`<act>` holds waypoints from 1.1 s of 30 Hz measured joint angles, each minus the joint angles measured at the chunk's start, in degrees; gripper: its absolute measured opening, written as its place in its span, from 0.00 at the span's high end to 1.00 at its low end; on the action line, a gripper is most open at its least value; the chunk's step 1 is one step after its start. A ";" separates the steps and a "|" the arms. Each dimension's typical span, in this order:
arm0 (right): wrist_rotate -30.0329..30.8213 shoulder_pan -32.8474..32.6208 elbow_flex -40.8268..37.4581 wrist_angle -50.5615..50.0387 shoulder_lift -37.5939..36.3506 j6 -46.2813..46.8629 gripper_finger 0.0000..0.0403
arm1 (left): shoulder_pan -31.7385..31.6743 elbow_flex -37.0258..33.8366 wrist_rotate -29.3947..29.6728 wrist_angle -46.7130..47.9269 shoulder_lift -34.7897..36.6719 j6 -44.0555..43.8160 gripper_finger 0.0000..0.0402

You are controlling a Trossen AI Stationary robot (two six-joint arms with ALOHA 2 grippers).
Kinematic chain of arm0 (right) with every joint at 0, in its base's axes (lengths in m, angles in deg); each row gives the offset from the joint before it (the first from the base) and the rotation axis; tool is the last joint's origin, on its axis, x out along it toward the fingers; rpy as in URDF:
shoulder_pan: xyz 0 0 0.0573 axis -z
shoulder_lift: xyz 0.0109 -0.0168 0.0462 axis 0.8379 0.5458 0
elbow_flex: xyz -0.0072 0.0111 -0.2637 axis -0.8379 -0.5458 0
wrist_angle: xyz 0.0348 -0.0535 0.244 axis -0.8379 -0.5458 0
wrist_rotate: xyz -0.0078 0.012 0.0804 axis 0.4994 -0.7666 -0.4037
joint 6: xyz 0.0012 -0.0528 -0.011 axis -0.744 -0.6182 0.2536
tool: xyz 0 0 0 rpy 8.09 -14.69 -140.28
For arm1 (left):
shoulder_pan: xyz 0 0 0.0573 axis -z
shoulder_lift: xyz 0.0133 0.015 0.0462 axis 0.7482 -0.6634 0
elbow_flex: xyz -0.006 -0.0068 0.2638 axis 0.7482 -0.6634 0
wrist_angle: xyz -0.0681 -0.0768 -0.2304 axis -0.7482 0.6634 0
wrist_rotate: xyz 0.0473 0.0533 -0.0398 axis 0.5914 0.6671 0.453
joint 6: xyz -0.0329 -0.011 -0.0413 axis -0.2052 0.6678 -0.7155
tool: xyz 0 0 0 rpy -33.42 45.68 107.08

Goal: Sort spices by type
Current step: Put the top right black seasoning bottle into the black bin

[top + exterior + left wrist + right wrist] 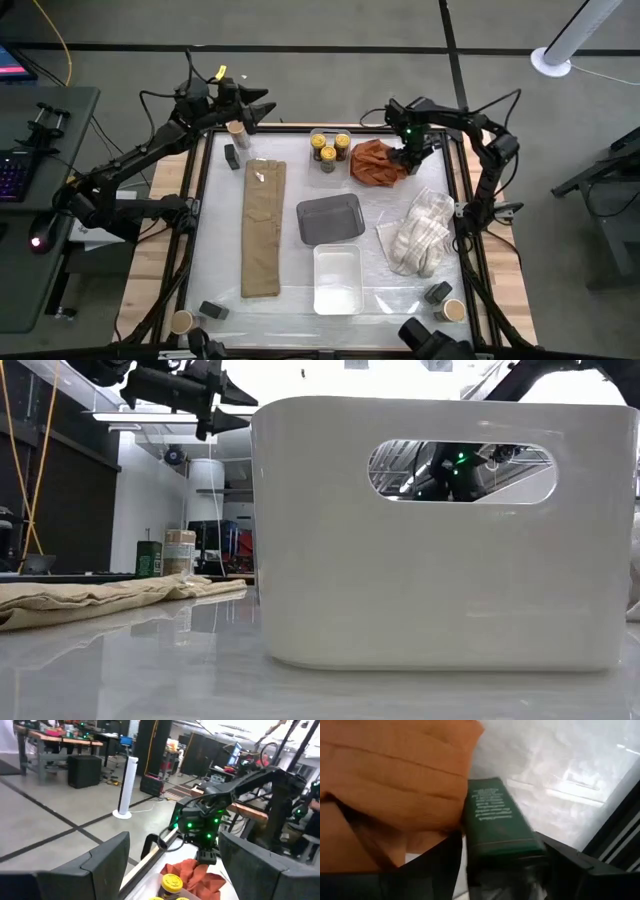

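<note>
My right gripper [408, 158] is low at the far right, beside an orange cloth [376, 162], and closing on a dark tin with a green label [495, 820]. Three yellow-lidded jars [328, 148] stand together at the far middle. My left gripper [260, 108] is open and empty, raised over the far left, above a tan-topped tub [237, 130] and a dark tin [232, 155]. Another tub [181, 321] and tin [212, 310] sit at the near left. A third tin [438, 292] and tub [453, 310] sit at the near right. My right gripper has the tin's near end [502, 857] between its two fingers, one on each long side, the fingers lying along the tin. The tin reaches away from the fingers beside the orange cloth [395, 775]. Whether it is clear of the table I cannot tell.
A grey tray [330, 218] and a white tray [337, 278] sit in the middle; the white tray [430, 530] fills the low view. A folded tan cloth [264, 228] lies to their left, a white cloth [422, 235] to their right.
</note>
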 joint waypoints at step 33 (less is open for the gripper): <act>-9.46 -46.30 0.06 24.03 -27.44 3.70 0.74 | 54.46 -0.04 25.10 33.68 0.00 -16.82 0.40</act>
